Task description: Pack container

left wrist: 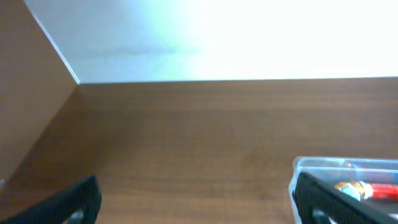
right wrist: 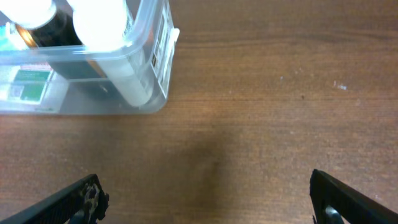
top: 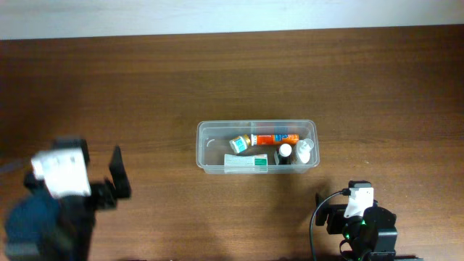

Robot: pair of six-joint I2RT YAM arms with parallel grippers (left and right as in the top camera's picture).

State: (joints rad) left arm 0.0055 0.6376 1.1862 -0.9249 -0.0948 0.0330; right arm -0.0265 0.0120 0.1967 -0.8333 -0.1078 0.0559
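The container [top: 212, 148] is sitting mid-tabletop [top: 377, 80], its long axis running left to right, with an orange tube [top: 275, 138] and other small items inside. The left jaws and the right jaws are both standing wide open, gripping nothing. The container is lying ahead-left of the right jaws, which appear nearer, and ahead-right of the left jaws.
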